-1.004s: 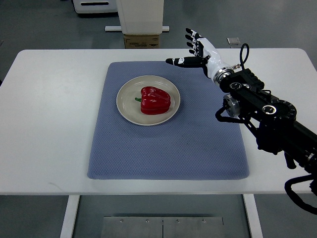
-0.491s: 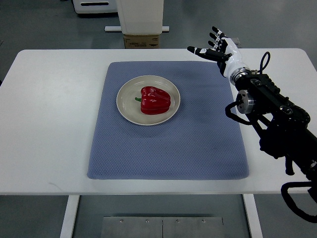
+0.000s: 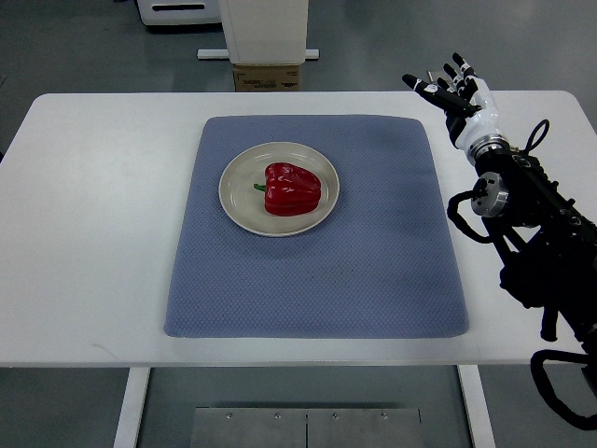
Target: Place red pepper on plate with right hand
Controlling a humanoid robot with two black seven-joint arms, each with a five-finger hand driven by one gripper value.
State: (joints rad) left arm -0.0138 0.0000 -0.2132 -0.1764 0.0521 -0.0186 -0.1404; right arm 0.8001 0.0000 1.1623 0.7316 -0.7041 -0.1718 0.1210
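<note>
1 red pepper [image 3: 292, 189] on plate [image 3: 239, 207], blue mat [image 3: 317, 280] beneath; right hand [image 3: 459, 93] splayed, empty, well apart.

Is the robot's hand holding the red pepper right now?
No. The red pepper lies on the plate, while the right hand is open and empty, far off near the table's back right edge.

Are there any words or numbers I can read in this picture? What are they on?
No words can be read anywhere.
The cardboard box behind the table has a pale label, but its print is too small and blurred to read.
The red pepper, plate, blue mat and right hand carry no writing.
</note>
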